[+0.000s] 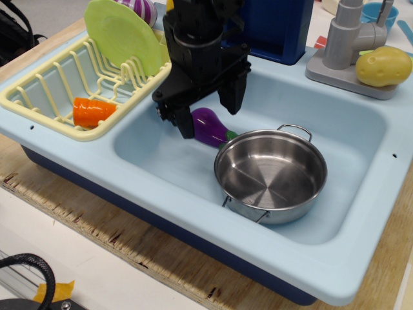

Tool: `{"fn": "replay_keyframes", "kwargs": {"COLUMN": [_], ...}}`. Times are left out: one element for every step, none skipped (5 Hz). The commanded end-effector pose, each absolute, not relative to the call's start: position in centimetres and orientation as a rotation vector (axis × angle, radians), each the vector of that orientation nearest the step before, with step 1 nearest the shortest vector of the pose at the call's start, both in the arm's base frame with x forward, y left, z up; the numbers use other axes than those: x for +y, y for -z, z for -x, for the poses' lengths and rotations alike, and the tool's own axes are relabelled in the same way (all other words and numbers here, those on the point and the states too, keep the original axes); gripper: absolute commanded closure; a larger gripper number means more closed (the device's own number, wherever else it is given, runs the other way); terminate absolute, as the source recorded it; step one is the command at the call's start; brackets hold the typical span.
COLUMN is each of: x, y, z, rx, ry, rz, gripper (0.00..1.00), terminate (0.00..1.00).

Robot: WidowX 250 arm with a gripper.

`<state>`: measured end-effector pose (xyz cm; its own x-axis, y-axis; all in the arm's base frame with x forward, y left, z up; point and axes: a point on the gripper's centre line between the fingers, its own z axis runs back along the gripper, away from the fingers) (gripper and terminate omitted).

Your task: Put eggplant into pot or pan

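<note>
The purple eggplant (209, 126) with its green cap lies on the floor of the light blue sink (161, 155), with the cap end against the left rim of the steel pot (271, 175). The pot stands empty in the sink, with two wire loop handles. My black gripper (208, 113) hangs just above the eggplant with its jaws open. One finger (183, 124) is at the eggplant's left end and the other behind it on the right. I cannot tell whether the fingers touch the eggplant.
A yellow dish rack (51, 90) at the left holds an orange carrot (92, 112) and a pale green plate (122, 35). A grey faucet (348, 39) and a yellow potato (382, 66) sit at the back right. A dark blue box (277, 26) stands behind the sink.
</note>
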<state>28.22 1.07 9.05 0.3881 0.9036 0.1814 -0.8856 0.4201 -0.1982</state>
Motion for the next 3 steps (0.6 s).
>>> {"fn": "replay_keyframes", "kwargs": {"x": [1.0,1.5,1.8], "y": [-8.3,-7.1,-5.9], "z": [-28.8,-28.8,-29.1], "rx": [-0.309,-0.286,-0.268], "ry": [-1.183,-1.197,-1.196], "rz": [0.067,0.052,0.035], "gripper": [0.0,0.0,0.0], "terminate": [0.0,0.0,0.0]}}
